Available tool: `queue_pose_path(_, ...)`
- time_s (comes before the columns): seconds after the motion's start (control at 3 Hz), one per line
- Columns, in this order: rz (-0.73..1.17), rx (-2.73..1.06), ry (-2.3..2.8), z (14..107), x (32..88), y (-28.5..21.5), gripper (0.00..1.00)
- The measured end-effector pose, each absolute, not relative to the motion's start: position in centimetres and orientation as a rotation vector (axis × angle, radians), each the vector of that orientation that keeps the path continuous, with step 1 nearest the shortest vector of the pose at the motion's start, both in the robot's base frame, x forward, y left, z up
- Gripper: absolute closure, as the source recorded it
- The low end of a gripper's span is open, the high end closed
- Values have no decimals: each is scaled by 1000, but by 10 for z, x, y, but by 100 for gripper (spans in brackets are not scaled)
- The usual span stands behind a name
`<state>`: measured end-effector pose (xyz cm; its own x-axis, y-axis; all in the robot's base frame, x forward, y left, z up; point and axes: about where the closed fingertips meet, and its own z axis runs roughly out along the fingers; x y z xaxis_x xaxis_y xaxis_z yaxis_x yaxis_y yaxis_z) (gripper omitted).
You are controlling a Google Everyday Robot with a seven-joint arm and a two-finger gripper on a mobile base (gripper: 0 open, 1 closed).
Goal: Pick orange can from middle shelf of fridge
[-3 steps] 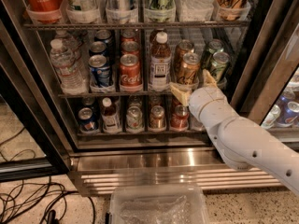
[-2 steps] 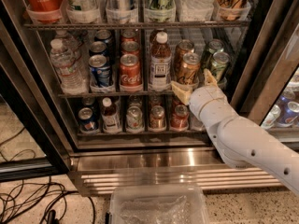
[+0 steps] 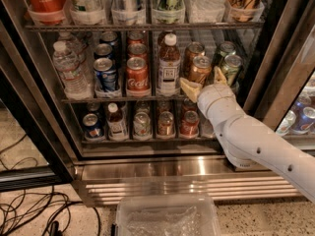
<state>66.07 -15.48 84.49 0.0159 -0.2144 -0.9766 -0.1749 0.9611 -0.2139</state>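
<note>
As the robot's white arm reaches into the fridge (image 3: pixel 147 171), its hand (image 3: pixel 201 77) sits at the front of the middle shelf (image 3: pixel 123 100), fingers spread apart just in front of the orange can (image 3: pixel 200 65). The can stands upright between a brown bottle (image 3: pixel 169 65) and a green can (image 3: pixel 231 65), not yet gripped.

The arm (image 3: pixel 261 146) is white, thick rounded segments with small dark screw holes; its gripper (image 3: pixel 204 82), before the middle shelf (image 3: pixel 123 100), has two cream fingers (image 3: pixel 190 88), spread apart
</note>
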Motion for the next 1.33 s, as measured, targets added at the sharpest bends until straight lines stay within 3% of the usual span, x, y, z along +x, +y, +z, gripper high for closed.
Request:
queue_pose_path(0.67, -39, -295, 1574, 840, 671, -158, 30)
queue_pose_path(1.0, -41, -288, 1572, 840, 676, -160, 35)
queue_pose_path(1.33, -39, -283, 1570, 841, 681, -161, 54)
